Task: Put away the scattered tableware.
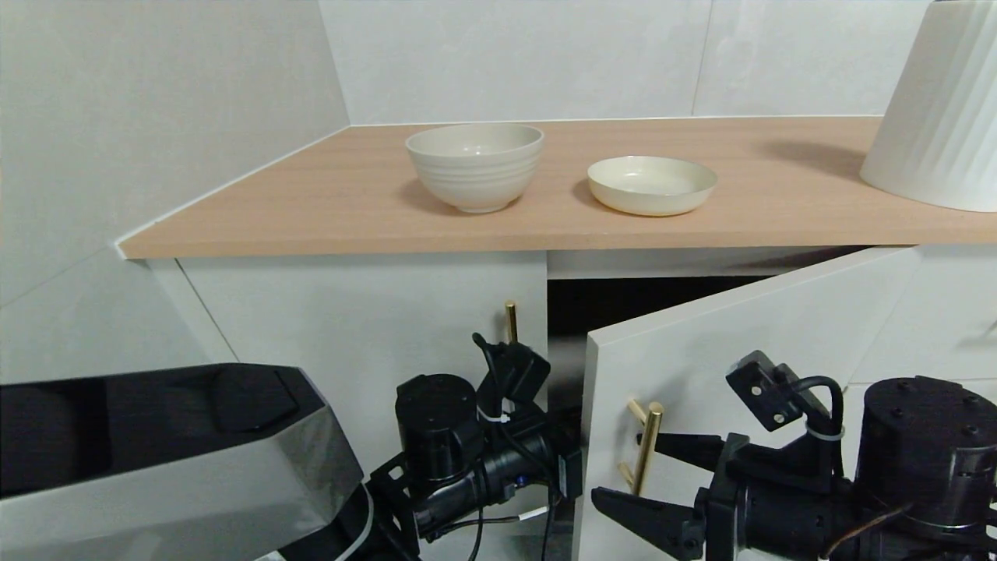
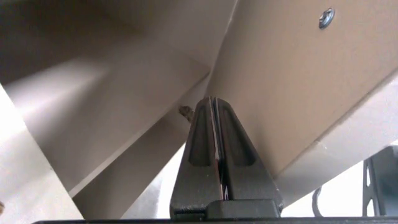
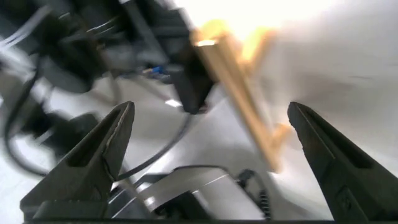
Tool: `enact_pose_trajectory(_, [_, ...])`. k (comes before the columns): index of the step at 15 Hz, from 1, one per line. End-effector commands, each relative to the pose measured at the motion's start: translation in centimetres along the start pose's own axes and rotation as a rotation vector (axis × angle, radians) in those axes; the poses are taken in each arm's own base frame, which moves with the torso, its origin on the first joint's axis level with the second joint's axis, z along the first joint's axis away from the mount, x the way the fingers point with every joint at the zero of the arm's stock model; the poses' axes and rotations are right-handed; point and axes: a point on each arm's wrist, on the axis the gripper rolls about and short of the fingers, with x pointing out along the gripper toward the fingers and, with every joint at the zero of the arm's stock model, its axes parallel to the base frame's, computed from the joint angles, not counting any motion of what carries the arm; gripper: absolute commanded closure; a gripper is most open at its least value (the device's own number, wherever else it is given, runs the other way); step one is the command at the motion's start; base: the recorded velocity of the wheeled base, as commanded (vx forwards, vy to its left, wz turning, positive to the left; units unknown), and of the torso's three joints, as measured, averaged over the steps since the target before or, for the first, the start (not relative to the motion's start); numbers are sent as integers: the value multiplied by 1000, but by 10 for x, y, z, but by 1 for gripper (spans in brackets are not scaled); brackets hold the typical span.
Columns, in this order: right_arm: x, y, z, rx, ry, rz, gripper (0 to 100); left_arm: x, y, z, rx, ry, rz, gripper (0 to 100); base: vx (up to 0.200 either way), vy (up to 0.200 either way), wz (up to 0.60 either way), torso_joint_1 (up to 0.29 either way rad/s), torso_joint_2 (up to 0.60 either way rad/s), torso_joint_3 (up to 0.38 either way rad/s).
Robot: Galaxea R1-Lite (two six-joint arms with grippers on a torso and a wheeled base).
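Tableware, two pieces, both cream, upright and empty, on the wooden countertop [image 1: 311, 210] across the upper half of the frame. The first is a deep ribbed bowl [image 1: 475, 165] just left of centre. The second is a shallow dish [image 1: 652, 184] just right of centre, near the bowl but apart from it. No arm touches either piece. The countertop meets a white tiled wall [image 1: 156, 117] at the left and back. A white ribbed shade [image 1: 942, 109] stands on the countertop at the upper right edge, well apart from the shallow dish. Below the countertop is a white cabinet with two doors. The left door [image 1: 366, 327] is closed, with an upright brass left handle [image 1: 511, 321] at its inner edge. The right door [image 1: 740, 343] is swung open toward the camera, with a dark opening [image 1: 623, 300] behind it. The brass right handle [image 1: 646, 448] sits near that door's free edge, lower centre-right. Right gripper [image 1: 621, 467], lower right: fingers spread wide, one on each side of the right handle, holding nothing; whether they touch it cannot be told. Left gripper [image 2: 214, 106]: fingers pressed together with nothing between them, pointing into the cabinet beside the inner face of the right door, where a screw head [image 2: 326, 17] shows. Its arm [image 1: 483, 467] lies at lower centre, running into the gap between the doors.
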Motion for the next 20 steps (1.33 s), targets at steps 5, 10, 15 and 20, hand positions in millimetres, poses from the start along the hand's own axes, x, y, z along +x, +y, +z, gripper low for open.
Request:
enact_pose_trajectory(5, [-38,-2,8,-8,-97,-82,0,0,-3,5,5,-15,-13,100,0,0,0,0,0,0])
enact_pose_trajectory(10, [-73,0,1,1,-106,-122,0,0,-5,7,6,-17,-18,100,0,0,0,0,0,0])
enact_pose_trajectory(15, [-87,3,-5,0,-108,-121,0,1,-4,5,3,-7,-16,100,0,0,0,0,0,0])
enact_pose_trajectory(20, [-92,5,-2,-7,-134,-113,0,18,-10,4,0,14,-42,100,-160,0,0,4,2,2])
